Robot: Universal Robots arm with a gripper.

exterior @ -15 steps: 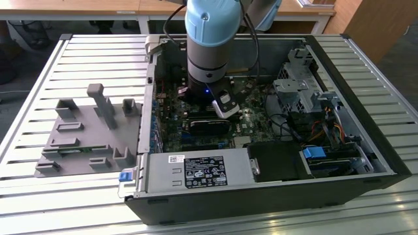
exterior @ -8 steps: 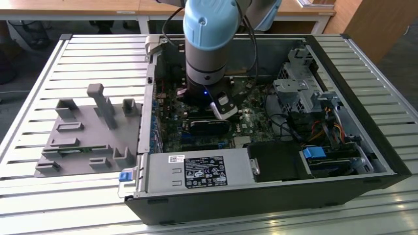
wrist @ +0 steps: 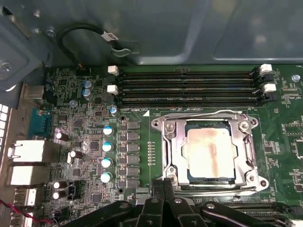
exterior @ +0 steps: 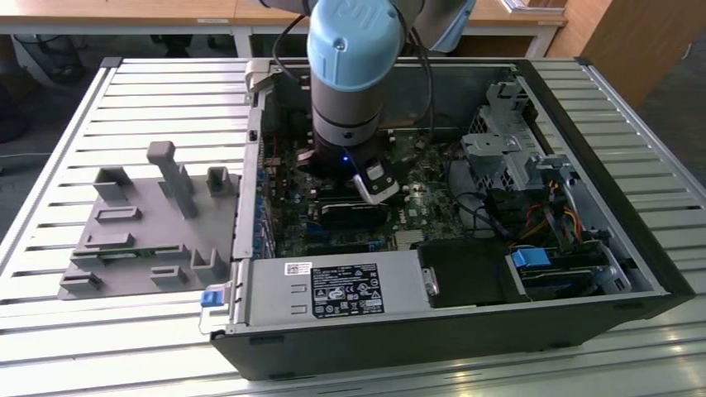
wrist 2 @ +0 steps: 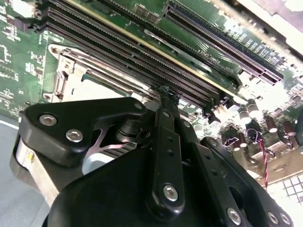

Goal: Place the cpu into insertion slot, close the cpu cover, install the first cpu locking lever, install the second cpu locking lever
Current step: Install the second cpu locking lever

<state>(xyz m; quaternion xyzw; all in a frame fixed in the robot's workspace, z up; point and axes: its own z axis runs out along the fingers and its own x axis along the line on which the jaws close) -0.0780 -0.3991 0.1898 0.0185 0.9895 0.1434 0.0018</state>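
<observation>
The end effector, fingers pressed together empty, hovers beside the cpu lying flat under the cpu cover.

From my station this reads as a robotics lab or test workshop. An opened desktop computer case lies on a slatted metal surface, its green motherboard bared. Beside the case, on the exterior view's left, sits a grey moulded fixture with upright posts. Beyond the case I see wooden-topped desks on white frames and a bare grey floor, with a wooden cabinet near the case's far corner.
</observation>
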